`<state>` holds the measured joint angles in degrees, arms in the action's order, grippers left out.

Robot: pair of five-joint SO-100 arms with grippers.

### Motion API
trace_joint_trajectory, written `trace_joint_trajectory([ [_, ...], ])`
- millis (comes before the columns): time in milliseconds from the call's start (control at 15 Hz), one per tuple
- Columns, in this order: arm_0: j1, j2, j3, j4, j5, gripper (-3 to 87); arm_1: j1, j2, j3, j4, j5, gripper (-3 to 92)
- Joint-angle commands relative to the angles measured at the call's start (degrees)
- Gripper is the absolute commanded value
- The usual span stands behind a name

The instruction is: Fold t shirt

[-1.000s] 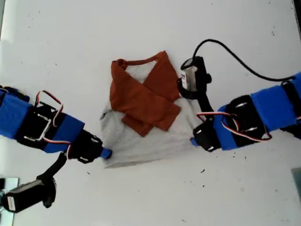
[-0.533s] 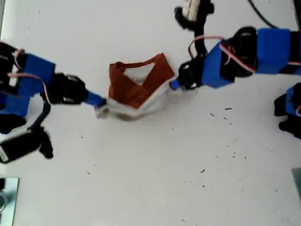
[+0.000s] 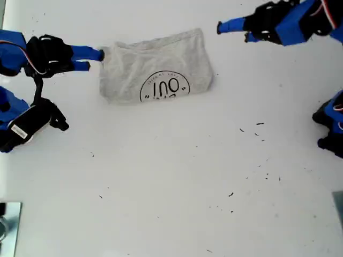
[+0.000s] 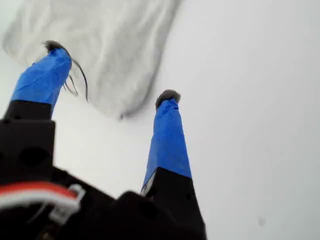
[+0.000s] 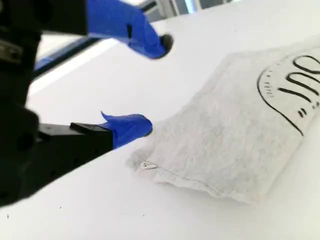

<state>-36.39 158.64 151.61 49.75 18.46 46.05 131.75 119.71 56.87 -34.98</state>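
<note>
— How far are we with the folding?

— Nearly at the end, we judge. Going from 10 o'clock in the exterior view: our second end effector [image 3: 92,59] has its jaws wide apart and grips nothing, with one finger just at the cloth's corner. The t shirt [image 3: 155,59] lies at about 11 o'clock on the tabletop [image 3: 171,176] as a compact grey packet, logo [image 3: 165,88] upward, and no sleeve shows. At 1 o'clock, our first end effector [image 3: 231,31] is also open and empty, near the other corner but apart from it.

— What is left?

— Perhaps to smooth it, or one more fold.

— And the count?

— One t shirt, one logo, two end effectors.
</note>
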Motion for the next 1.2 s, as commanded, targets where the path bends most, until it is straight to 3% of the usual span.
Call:
trace_joint_trajectory([
  [0,7.29,5.98,4.48,-1.58,-1.93,15.3,-6.59,14.5,13.36,1.23,0.44,34.8],
  [67,13.01,10.72,8.88,-2.29,-4.92,15.2,-11.43,21.8,21.8,1.05,2.9,34.8],
  [133,19.16,15.12,13.97,-2.72,-9.84,2.6,-16.17,29.88,29.79,1.85,6.59,22.4],
  [200,26.19,20.57,20.04,-4.66,-15.21,-0.3,-21.09,38.67,37.27,2.64,10.72,8.0],
  [267,32.87,28.21,26.89,-6.5,-21.18,-0.3,-25.49,46.76,43.42,3.96,15.82,3.6],
  [333,37.53,39.64,34.54,-5.71,-25.93,-0.3,-29.27,53.7,48.6,5.98,19.6,3.5],
  [400,39.55,45.35,34.37,2.46,-29.53,-0.3,-31.38,60.21,53.44,10.2,23.47,3.5],
  [467,39.73,47.9,34.37,6.94,-29.53,-0.3,-32.87,69.17,58.62,17.14,27.33,3.5],
  [533,39.81,47.37,34.54,7.29,-30.67,-0.3,-33.93,65.57,58.54,19.16,28.04,3.5],
  [667,43.86,47.81,34.54,8.26,-36.74,14.5,-34.19,67.15,58.62,18.9,27.6,4.0],
  [733,42.8,47.72,34.54,8.96,-27.69,17.2,-34.01,68.91,58.45,19.25,14.15,4.0],
  [800,41.66,47.72,34.54,8.96,-14.94,17.8,-34.01,68.91,58.45,19.25,-6.24,4.0],
  [867,41.22,47.72,34.54,8.53,-5.01,17.5,-33.84,68.91,58.01,20.13,-11.87,3.9],
  [1133,41.04,47.81,34.54,8.53,-4.66,16.9,-33.75,68.91,58.01,20.13,-11.78,3.9],
])
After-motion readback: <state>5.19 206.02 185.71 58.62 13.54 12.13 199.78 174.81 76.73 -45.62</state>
